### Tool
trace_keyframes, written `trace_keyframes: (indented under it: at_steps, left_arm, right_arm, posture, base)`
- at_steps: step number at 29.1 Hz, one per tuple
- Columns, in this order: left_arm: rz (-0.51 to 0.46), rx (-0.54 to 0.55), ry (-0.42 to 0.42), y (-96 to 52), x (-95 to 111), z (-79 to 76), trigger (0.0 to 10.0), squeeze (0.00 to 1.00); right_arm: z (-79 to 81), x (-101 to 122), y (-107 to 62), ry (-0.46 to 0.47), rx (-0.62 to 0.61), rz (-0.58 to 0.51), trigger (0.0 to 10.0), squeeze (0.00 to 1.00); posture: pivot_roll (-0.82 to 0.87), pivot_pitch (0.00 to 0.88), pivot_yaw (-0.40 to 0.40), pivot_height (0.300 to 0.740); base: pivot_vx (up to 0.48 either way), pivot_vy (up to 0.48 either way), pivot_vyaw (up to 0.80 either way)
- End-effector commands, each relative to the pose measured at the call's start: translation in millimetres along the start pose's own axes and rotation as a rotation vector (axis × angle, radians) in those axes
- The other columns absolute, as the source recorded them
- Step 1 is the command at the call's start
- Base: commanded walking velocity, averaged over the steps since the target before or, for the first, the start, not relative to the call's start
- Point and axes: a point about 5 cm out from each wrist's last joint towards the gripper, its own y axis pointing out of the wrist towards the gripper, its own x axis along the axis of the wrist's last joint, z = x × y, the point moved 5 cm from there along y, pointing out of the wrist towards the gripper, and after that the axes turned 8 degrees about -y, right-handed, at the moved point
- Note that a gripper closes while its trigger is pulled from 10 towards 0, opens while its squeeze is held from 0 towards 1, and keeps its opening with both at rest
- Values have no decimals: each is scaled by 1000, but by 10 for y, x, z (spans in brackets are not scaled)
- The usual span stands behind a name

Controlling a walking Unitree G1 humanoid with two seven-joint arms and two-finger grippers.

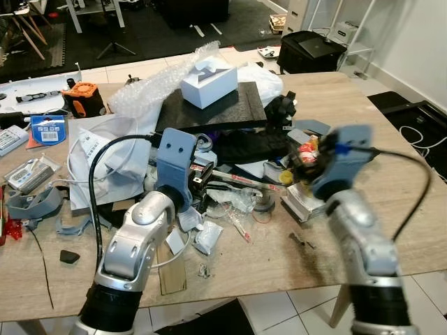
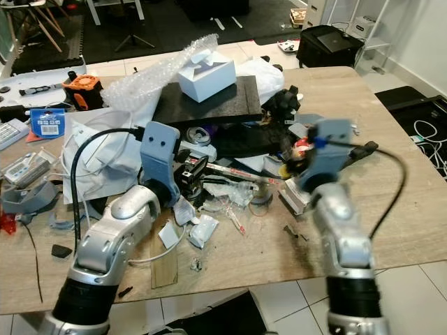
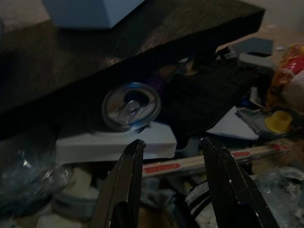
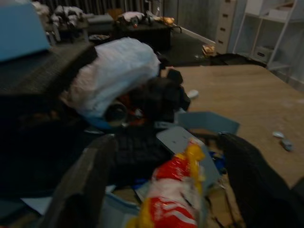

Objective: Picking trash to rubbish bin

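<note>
Two open grippers [image 3: 173,183] [image 4: 166,185] amid table [image 1: 391,230] clutter

On my wooden table [image 1: 391,209] a white box [image 1: 209,82] sits on top of a dark slab [image 1: 209,108] at the far middle — bubble wrap [image 1: 150,87] is bunched just to their left. Farther left I see an orange and black device [image 1: 82,96], with a blue carded packet [image 1: 47,128] nearer the left edge. Beyond the far right corner a black case [image 1: 311,50] stands on the floor — a tripod [image 1: 115,45] stands farther left.
</note>
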Motion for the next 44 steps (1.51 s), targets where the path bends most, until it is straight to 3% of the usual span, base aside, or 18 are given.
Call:
trace_keyframes:
  at_steps: [1,5,6,9,10,11,13,17,20,32,33,34,37,44]
  left_arm:
    - [-10,-33,16,17,47,-31,10000,0]
    - [-25,-71,32,44,99,-65,10000,0]
    - [-56,-199,40,66,192,-244,10000,0]
    - [-70,-299,38,81,243,-400,10000,0]
    - [-71,-327,32,94,253,-450,10000,0]
    - [-65,-386,21,126,248,-572,10000,0]
    - [-65,-386,21,126,248,-572,10000,0]
    - [-54,-503,11,123,234,-807,10000,0]
    - [-52,-553,12,101,239,-893,10000,0]
    - [-25,-606,40,35,184,-934,10000,0]
    - [-25,-604,41,37,184,-932,10000,0]
    - [-25,-604,43,39,185,-931,10000,0]
    - [-26,-604,45,42,185,-928,10000,0]
    - [-34,-515,50,118,206,-799,10000,0]
  right_arm:
    - [12,-55,17,-9,20,12,10000,1000]
    - [12,-33,71,-22,32,7,10000,1000]
    - [20,-107,167,-32,47,49,10000,1000]
    - [32,-207,243,-25,63,103,10000,1000]
    - [30,-243,274,-23,64,122,10000,737]
    - [21,-314,354,-20,62,162,10000,0]
    - [21,-314,354,-20,62,162,10000,0]
    - [2,-498,447,-63,37,250,10000,0]
    - [-43,-586,469,-88,-2,289,10000,0]
    - [37,-812,446,-99,21,410,10000,0]
    - [35,-814,448,-93,17,410,4510,0]
    - [37,-806,458,-82,14,404,0,0]
    - [40,-796,470,-76,14,398,0,0]
    - [86,-481,571,-21,-14,288,0,0]
  posture:
    - [43,164,50,740]
    - [45,170,60,740]
    - [48,170,63,740]
    - [45,170,64,740]
    - [45,170,64,740]
    - [44,171,62,740]
    - [44,171,62,740]
    - [41,174,67,740]
    - [44,173,64,740]
    - [52,171,55,740]
    - [52,171,55,740]
    - [52,171,55,740]
    - [51,165,56,740]
    - [50,157,54,740]
  base:
    - [0,0,0]
    - [0,0,0]
    - [0,0,0]
    - [0,0,0]
    - [0,0,0]
    - [0,0,0]
    - [0,0,0]
    - [0,0,0]
    - [0,0,0]
    - [0,0,0]
    - [0,0,0]
    - [0,0,0]
    - [0,0,0]
    - [0,0,0]
